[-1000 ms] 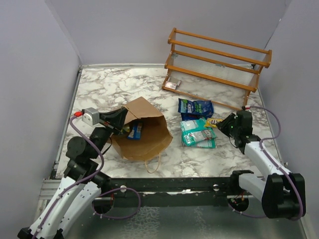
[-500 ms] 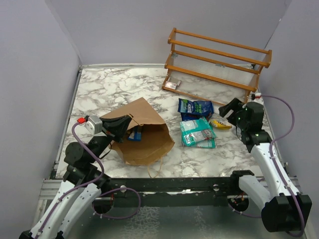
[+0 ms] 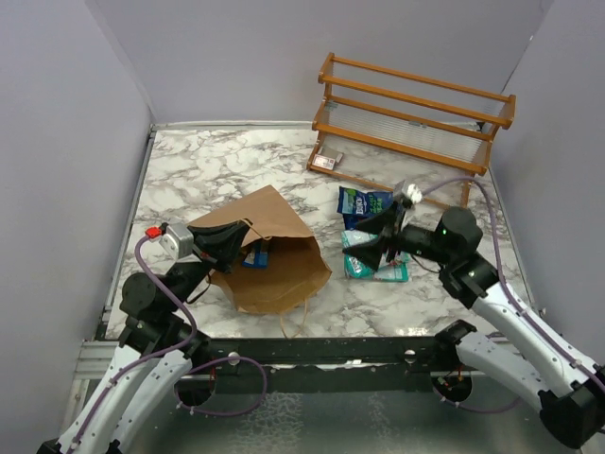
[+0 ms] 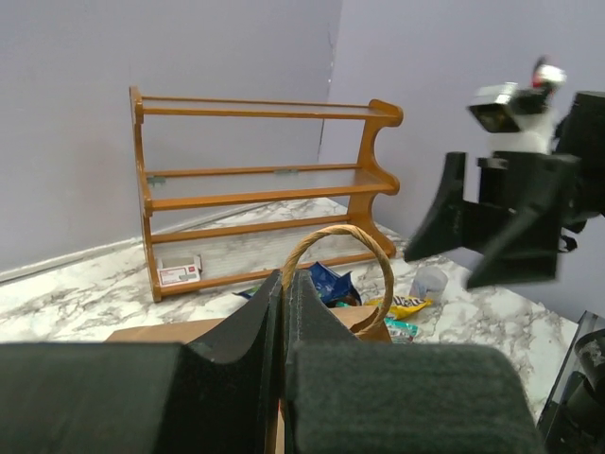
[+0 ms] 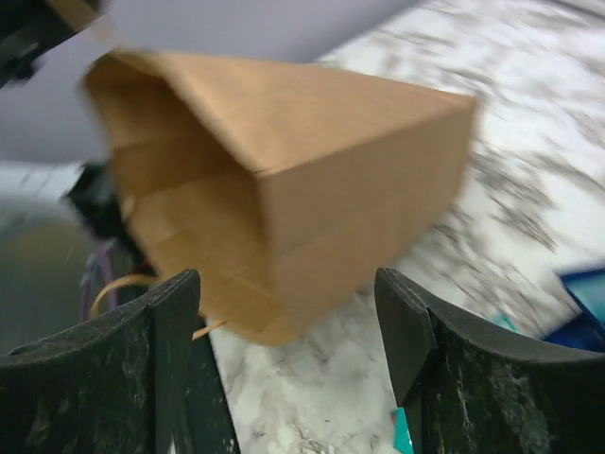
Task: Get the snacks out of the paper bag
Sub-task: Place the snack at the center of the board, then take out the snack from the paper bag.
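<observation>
My left gripper (image 3: 230, 244) pinches the handle of the creased brown kraft paper bag (image 3: 284, 270), with a shiny blue foil packet (image 3: 257, 252) just inside. My right gripper (image 3: 378, 238), spread, faces the mouth. Reaching in, I risk shoving the bag out of that pinch.

Brown kraft paper bag (image 3: 284, 270); white table (image 3: 208, 170) veined in grey marbling. A blue packet (image 3: 364, 201) with white print, a teal-green packet (image 3: 357, 269) — both shiny. Orange-brown wooden rack (image 3: 416, 104), pale box (image 3: 328, 161) with a reddish mark, lilac-grey walls (image 3: 236, 57)
</observation>
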Controlling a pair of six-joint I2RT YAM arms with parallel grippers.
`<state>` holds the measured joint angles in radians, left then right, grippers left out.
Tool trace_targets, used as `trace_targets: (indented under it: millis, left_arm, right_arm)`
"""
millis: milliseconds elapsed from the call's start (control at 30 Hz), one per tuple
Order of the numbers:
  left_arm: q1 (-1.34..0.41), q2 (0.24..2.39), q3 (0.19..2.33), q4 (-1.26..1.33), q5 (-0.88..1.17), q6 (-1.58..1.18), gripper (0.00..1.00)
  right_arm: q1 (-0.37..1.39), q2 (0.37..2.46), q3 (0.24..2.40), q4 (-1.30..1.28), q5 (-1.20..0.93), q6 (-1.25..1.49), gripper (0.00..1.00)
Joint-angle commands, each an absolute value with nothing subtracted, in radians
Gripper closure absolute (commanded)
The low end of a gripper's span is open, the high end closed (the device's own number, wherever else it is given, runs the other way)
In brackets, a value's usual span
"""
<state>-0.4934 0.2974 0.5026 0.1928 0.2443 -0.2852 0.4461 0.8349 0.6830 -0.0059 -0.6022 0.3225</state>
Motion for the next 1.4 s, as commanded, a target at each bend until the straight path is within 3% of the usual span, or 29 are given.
trace_targets:
  millis: [0, 133, 233, 367, 467, 667, 900, 1167, 1367]
  left_arm:
    - [-0.497, 0.281, 0.499, 0.196, 0.278, -0.271, 1.0]
    - [-0.497, 0.274, 0.496, 0.186, 0.284, -0.281, 1.0]
    - [-0.497, 0.267, 0.492, 0.182, 0.299, -0.288, 1.0]
    - [-0.497, 0.273, 0.508, 0.149, 0.314, -0.296, 1.0]
    - [-0.497, 0.267, 0.516, 0.125, 0.322, -0.298, 1.0]
    - [-0.497, 0.241, 0.522, 0.096, 0.332, -0.324, 1.0]
    - [-0.497, 0.248, 0.52, 0.095, 0.327, -0.318, 1.0]
    - [-0.497, 0.268, 0.538, 0.127, 0.355, -0.336, 1.0]
    - [-0.497, 0.26, 0.53, 0.135, 0.37, -0.335, 1.0]
  right_arm:
    - [0.636, 0.731, 0.562, 0.198, -0.862, 0.05, 0.27]
    - [0.806, 0.736, 0.531, 0.168, -0.855, -0.206, 0.34]
    - [0.959, 0.822, 0.566, 0.129, -0.671, -0.363, 0.38]
    - [1.125, 1.047, 0.669, 0.097, -0.367, -0.567, 0.57]
    - [1.173, 1.211, 0.768, 0.105, -0.211, -0.642, 0.61]
    - [1.189, 1.37, 0.813, 0.268, -0.1, -0.691, 0.61]
    - [1.261, 1.548, 0.74, 0.635, 0.095, -0.721, 0.62]
    - [1.261, 1.708, 0.813, 0.619, 0.131, -0.865, 0.63]
    - [1.254, 1.767, 0.863, 0.525, 0.125, -0.904, 0.54]
